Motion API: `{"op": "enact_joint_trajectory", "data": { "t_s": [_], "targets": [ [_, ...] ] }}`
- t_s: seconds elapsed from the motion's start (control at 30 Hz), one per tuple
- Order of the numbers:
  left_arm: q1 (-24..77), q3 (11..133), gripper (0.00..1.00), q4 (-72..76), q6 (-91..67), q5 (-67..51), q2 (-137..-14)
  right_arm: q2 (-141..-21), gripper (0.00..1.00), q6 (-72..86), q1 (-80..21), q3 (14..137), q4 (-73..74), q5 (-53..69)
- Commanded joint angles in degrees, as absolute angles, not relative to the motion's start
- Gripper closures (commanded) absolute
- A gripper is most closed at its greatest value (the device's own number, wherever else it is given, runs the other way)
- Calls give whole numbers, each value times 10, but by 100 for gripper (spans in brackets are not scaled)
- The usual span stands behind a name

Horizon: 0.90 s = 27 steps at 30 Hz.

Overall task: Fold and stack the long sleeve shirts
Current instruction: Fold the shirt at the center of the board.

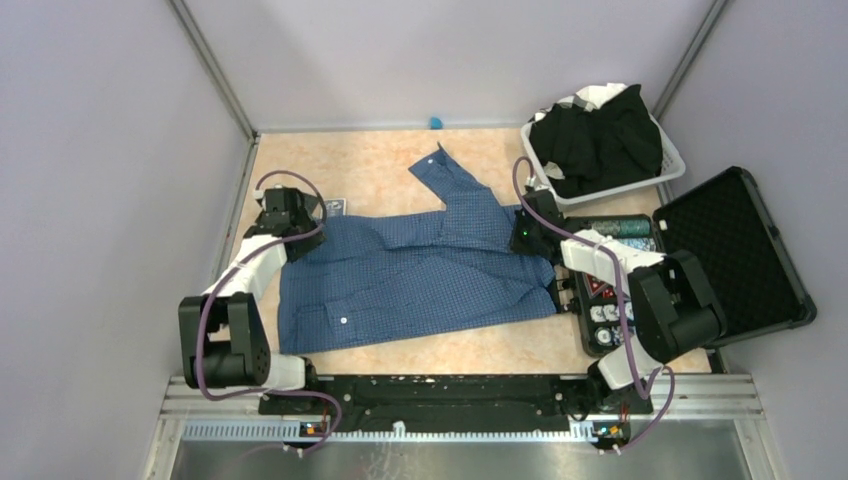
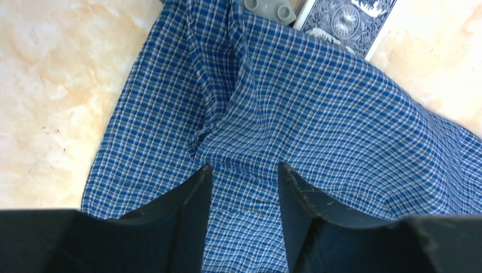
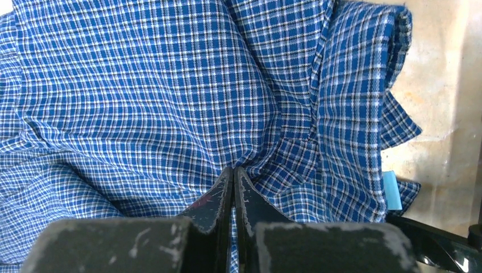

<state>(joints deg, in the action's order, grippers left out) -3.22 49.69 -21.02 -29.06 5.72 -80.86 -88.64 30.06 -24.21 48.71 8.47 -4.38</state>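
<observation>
Nearest, my left claw (image 2: 244, 166) stands apart over the blue checked shirt (image 1: 420, 270), holding nothing; my right claw (image 3: 233, 169) is pinched shut on a pucker of it. Spread across the table (image 1: 340, 165), it looks light and limp, so I'd grip hems or seams. Farther off, black shirts (image 1: 600, 140) fill the white basket (image 1: 640, 184).

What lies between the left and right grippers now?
The blue checked shirt, spread out on the table from the left gripper to the right gripper; the top view shows it.

Blue checked shirt (image 1: 420, 270) lies spread, rumpled; black shirts (image 1: 600, 140) heaped far right
</observation>
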Motion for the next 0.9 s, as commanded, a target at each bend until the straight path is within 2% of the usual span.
{"op": "enact_joint_trajectory", "data": {
  "t_s": [0.0, 0.13, 0.47, 0.63, 0.87],
  "targets": [
    [-31, 485, 41, -191, -332, 45, -764, -850, 100, 306, -240, 488, 42, -40],
    [-31, 484, 41, -189, -337, 78, -784, -853, 100, 301, -240, 496, 41, -35],
    [-38, 479, 61, -168, -348, 109, -859, -853, 100, 299, -239, 503, 36, -34],
    [-39, 483, 61, -163, -349, 136, -880, -851, 100, 298, -236, 505, 34, -31],
    [-41, 481, 56, -176, -351, 152, -880, -849, 100, 299, -230, 505, 30, -25]
  ]
}}
